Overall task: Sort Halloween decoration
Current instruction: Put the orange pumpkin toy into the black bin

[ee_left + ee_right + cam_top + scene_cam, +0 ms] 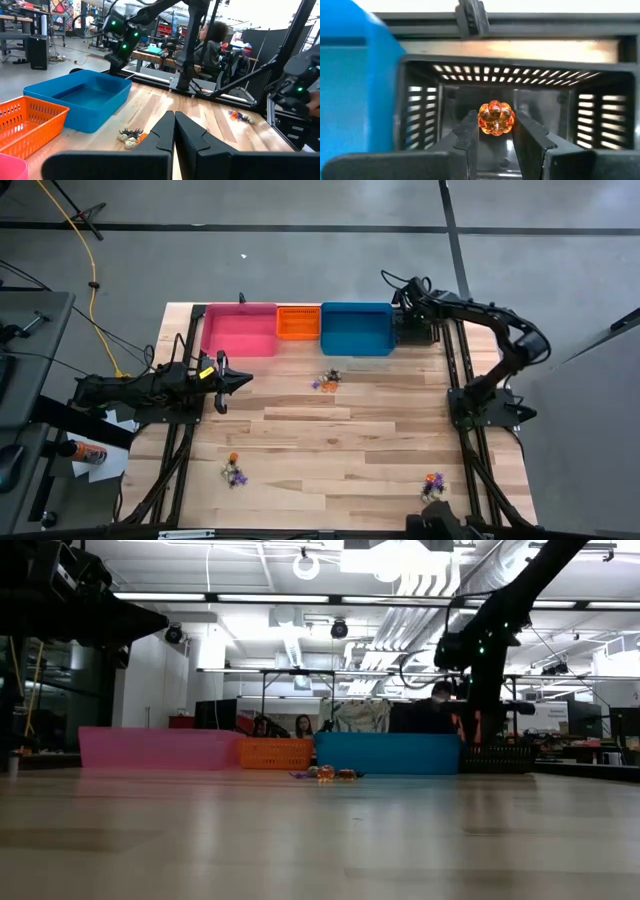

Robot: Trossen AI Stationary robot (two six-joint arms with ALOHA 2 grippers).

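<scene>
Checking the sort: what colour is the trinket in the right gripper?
Translucent orange pumpkin, clearest in right wrist view.

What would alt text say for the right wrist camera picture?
A tiny translucent orange pumpkin trinket sits pinched between the right gripper's two dark fingers, held over a black slotted plastic bin. The wall of a blue plastic bin fills one side of the picture.

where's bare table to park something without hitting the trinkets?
Free: the wide wood stretch mid-table, between the trinket cluster before the blue bin and the two near-edge clusters, left and right. Crowded: the far edge, lined with the pink bin, orange bin, blue bin and black bin; the left hand reaches in beside the pink bin.
</scene>
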